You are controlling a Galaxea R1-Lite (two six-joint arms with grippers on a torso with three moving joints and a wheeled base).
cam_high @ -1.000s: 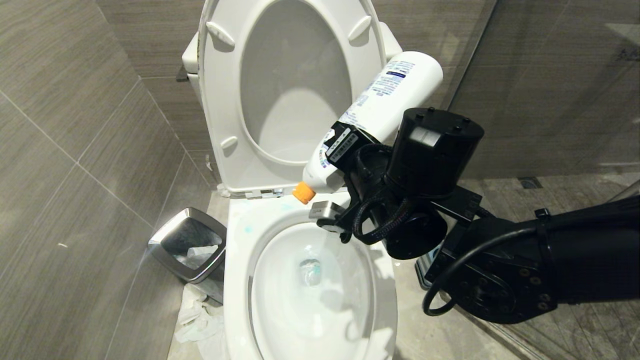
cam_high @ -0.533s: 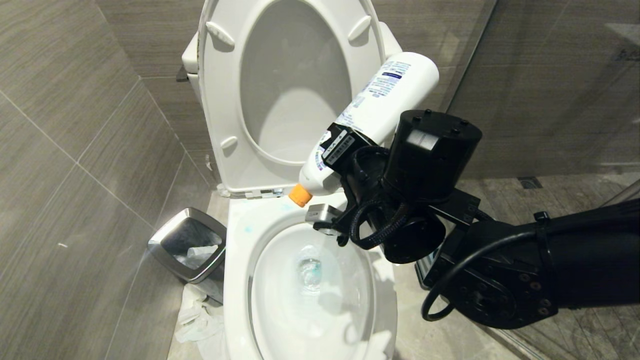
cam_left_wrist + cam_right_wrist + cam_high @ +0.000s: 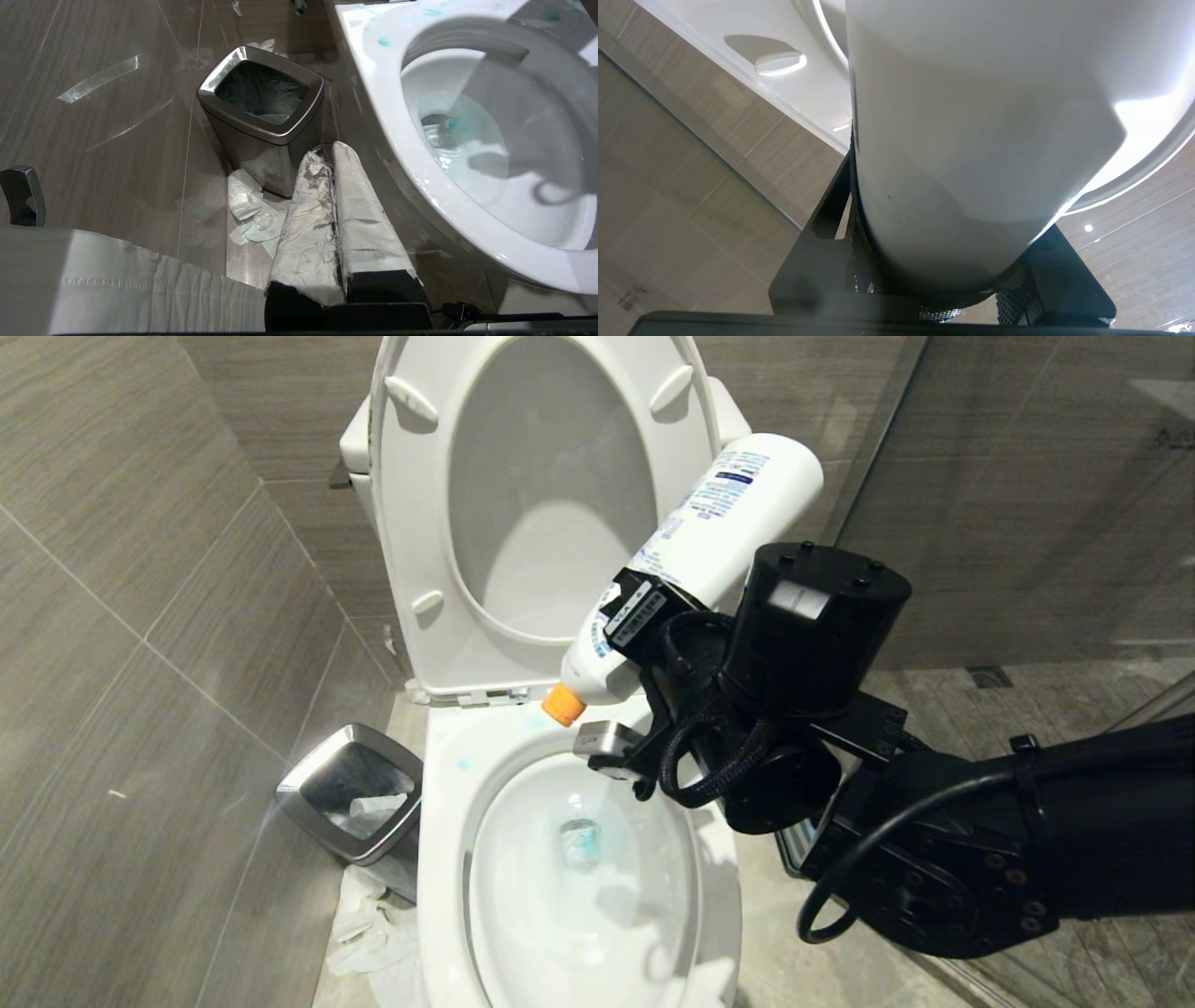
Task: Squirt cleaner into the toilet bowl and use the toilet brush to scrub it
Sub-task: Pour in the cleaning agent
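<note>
From the head, we are seeing our right gripper (image 3: 644, 616) clamping a white plastic cleaner bottle (image 3: 709, 537), tilted with its orange cap (image 3: 564, 705) hanging over the far rim of the oval white ceramic toilet bowl (image 3: 439, 859). Turquoise-blue cleaner (image 3: 583, 845) is pooling in the bowl's water.

At our left wrist, the left gripper (image 3: 332, 154) is sitting with its white-wrapped fingers (image 3: 308, 219) pressed together, between a square steel bin (image 3: 261, 109) and the bowl.

At our right wrist, the bottle is filling the view between black fingers (image 3: 817, 261).

Black right arm (image 3: 980, 859), looped cable (image 3: 840, 859)
</note>
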